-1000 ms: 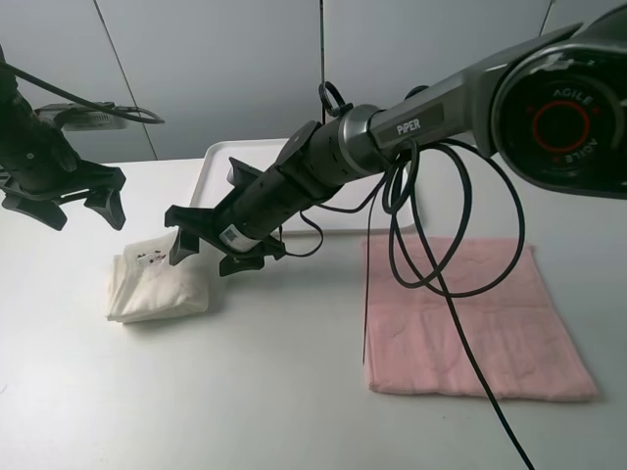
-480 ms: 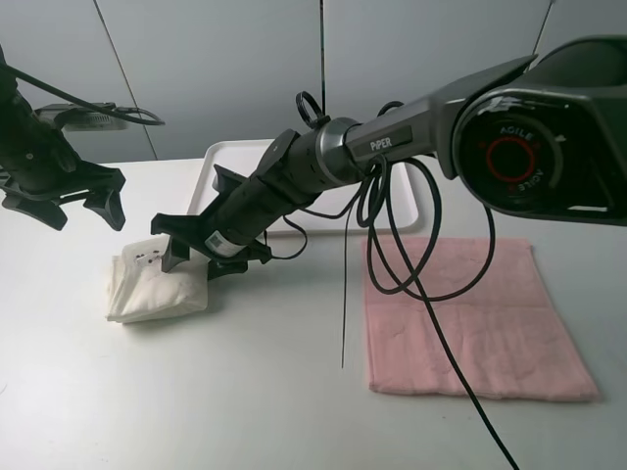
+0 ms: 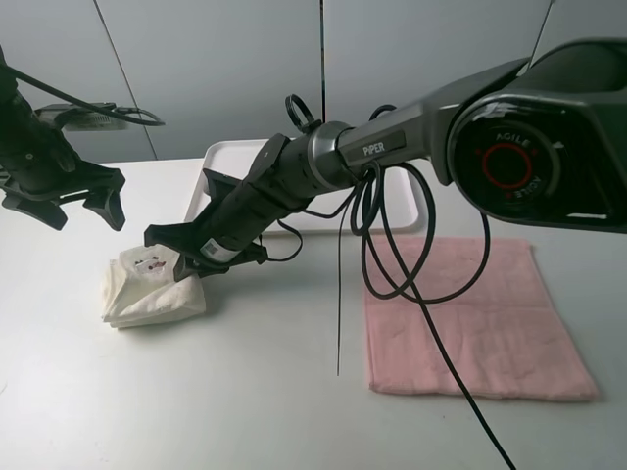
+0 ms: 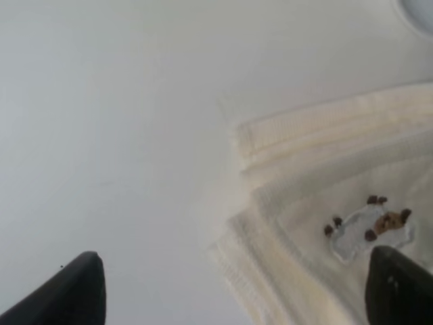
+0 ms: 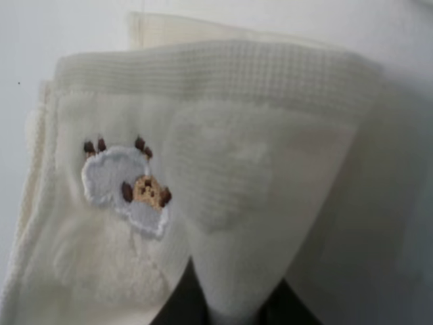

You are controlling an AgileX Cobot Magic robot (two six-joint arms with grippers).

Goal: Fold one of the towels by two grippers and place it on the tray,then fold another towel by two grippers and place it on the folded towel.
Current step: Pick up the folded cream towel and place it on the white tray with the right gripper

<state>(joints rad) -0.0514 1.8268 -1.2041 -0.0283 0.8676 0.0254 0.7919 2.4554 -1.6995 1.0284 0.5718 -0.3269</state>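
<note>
A white tray (image 3: 227,157) is seen at the back of the pale table (image 3: 245,411), and every place here is given from it. The cream towel (image 3: 152,289), already folded into a thick bundle, is found in front of the tray and off its left corner, lying on the table and apart from the tray's rim. The right gripper (image 3: 176,257) is stretched across the tray's front edge and down to this bundle. In the right wrist view a raised fold of the cream cloth is pinched between the two dark fingers (image 5: 179,301), so the bundle is held clamped at its upper side. A small embroidered patch (image 5: 128,186) with brown dots is shown on the towel's top face, beside the pinched fold. The left gripper (image 3: 83,208) is held in the air farther left of the tray than the cream towel. Its fingertips are spread wide with nothing between them, and no cloth is touched by it. The pink towel (image 3: 470,313) is laid flat and unfolded in front of the tray's right end, well apart from the cream one. Black cables (image 3: 392,245) are looped from the right arm over the tray's right part and the pink towel's far left corner.
</note>
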